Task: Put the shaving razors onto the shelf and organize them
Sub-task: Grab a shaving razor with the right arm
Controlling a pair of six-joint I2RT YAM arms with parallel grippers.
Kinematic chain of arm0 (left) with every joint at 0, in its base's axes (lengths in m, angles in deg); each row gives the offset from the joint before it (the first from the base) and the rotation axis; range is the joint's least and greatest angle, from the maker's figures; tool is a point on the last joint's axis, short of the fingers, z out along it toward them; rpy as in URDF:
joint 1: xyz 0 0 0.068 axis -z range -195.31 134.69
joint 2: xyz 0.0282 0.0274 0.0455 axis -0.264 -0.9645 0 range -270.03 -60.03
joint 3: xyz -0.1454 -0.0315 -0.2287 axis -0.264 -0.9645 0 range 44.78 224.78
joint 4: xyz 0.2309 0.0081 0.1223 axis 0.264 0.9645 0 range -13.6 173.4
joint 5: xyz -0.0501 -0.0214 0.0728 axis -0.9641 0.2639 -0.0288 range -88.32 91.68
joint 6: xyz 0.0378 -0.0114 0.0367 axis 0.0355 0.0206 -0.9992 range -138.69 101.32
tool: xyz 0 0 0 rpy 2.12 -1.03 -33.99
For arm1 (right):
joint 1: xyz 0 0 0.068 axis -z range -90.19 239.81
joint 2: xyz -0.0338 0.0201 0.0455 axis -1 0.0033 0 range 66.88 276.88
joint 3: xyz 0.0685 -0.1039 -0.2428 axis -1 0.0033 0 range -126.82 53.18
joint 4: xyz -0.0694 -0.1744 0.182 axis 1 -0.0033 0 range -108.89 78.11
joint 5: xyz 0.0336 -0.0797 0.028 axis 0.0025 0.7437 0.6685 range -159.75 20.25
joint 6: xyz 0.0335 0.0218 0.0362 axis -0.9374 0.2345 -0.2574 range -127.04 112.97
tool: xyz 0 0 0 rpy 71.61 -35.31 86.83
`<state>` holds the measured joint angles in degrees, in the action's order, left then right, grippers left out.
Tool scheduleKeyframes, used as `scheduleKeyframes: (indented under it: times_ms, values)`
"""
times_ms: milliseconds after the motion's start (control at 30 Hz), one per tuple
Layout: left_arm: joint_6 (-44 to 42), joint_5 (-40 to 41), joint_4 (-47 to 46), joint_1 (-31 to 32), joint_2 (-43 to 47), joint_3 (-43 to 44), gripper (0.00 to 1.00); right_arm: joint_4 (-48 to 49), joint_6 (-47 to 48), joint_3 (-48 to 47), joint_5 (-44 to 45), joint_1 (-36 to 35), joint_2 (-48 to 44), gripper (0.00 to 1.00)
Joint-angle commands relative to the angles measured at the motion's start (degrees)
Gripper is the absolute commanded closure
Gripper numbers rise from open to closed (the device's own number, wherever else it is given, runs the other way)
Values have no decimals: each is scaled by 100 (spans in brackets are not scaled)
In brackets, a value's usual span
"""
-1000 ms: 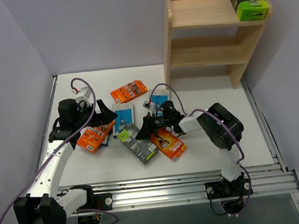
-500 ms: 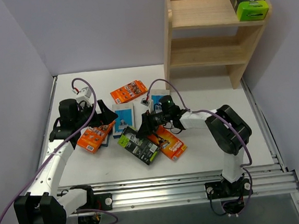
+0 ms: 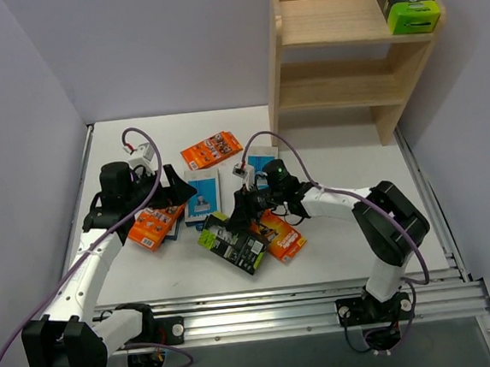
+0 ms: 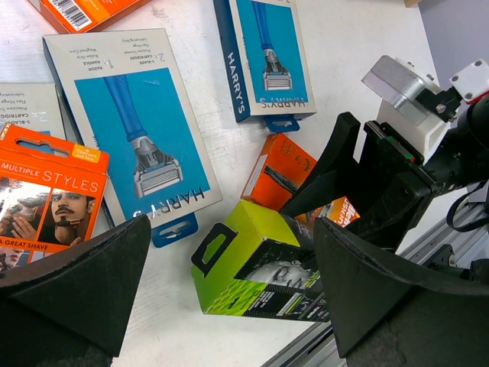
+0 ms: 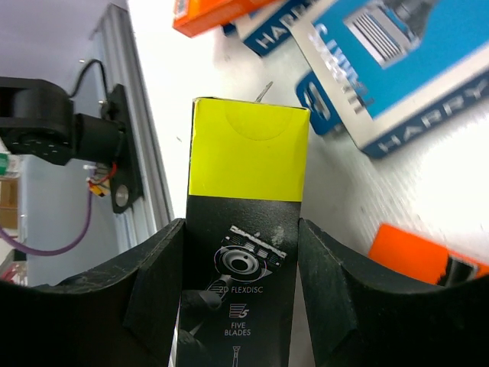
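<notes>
Right gripper pinched black box across its sides near the black end; lime end stuck out, so it could pivot or slip during lift to shelf.

Black-and-lime box atop the wooden shelf; second box held in the right gripper; orange packs, blue cards scattered on the table.

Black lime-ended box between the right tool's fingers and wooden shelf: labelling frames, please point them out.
Black lime-ended box (image 5: 248, 157): right wrist view, lime-green end.
Light wooden two-tier shelf (image 3: 325, 18): top external view, upper board.
</notes>
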<state>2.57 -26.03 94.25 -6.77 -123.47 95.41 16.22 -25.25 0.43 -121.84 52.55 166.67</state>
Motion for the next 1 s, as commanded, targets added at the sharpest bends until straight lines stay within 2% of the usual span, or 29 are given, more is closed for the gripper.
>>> scheduleKeyframes:
  times_ms: [0,200,300,533,633,767,800,967]
  values:
    - [-130,28,-89,34,130,281,4,-87,90,36,304,-45,-705,100]
    - [-113,-59,-123,52,104,289,4,465,-417,492,1052,87,-1653,100]
    - [-43,-323,-272,43,112,272,4,975,-787,818,1350,209,-2119,100]
    - [414,-1245,-1036,17,183,44,6,1380,-1526,1275,2519,254,-3008,100]
    - [914,-1886,-1835,-1,183,-184,6,1460,-1737,1381,3142,271,-3421,100]
    - [1863,-2599,-3642,-10,131,-615,6,1774,-2036,1539,3662,306,-3756,100]
    - [2187,-2756,-3874,-1,95,-677,6,1863,-2176,1557,3724,307,-3817,100]
    - [2760,-3004,-4682,43,-273,-862,6,2433,-2467,1584,3988,315,-3818,100]
